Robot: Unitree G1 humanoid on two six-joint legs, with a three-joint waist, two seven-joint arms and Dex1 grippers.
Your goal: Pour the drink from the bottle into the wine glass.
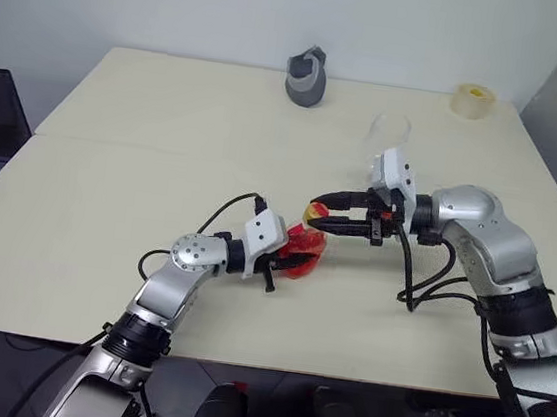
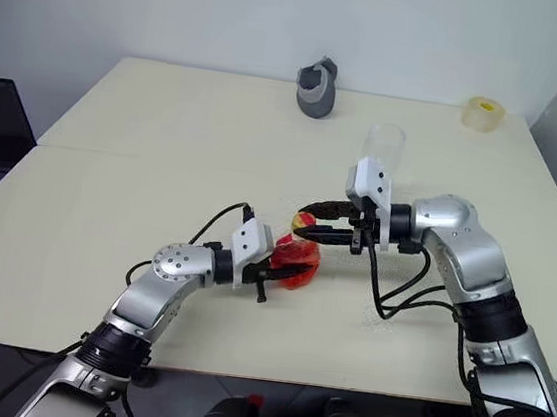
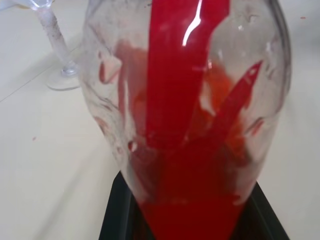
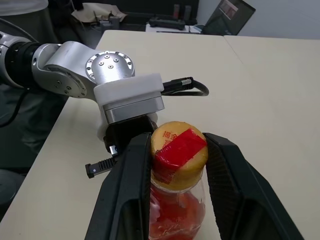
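The bottle (image 1: 302, 249) stood over the middle of the desk (image 1: 111, 179), nearer its front edge than its back, with the drink (image 3: 190, 165) pooled red in its rounded body. You had it held low down in the left gripper (image 1: 278, 259), whose black fingers were clamped tight on the body. Its long axis ran roughly upright, tipped a little toward the right arm, so the yellow-and-red cap (image 4: 179, 145) was the end presented to your other hand.

That cap was what the coming move turned on, as I read it. Your right gripper (image 1: 326, 217) reached in level from the right-hand side of the desk, and its two fingers sat narrowly either side of the cap, touching it or very nearly so. In the right wrist view the cap lay squarely between them. So the cap was still on, and pouring had not begun; the next step looked like a twist about the bottle's own axis while the left hand kept the body from turning.

The wine glass (image 2: 384, 145) stood further back and toward the right edge, behind the right wrist, well apart from the bottle. Its stem and foot showed in the left wrist view. A grey jug (image 1: 307, 76) and a roll of tape (image 1: 473, 100) sat along the far edge.
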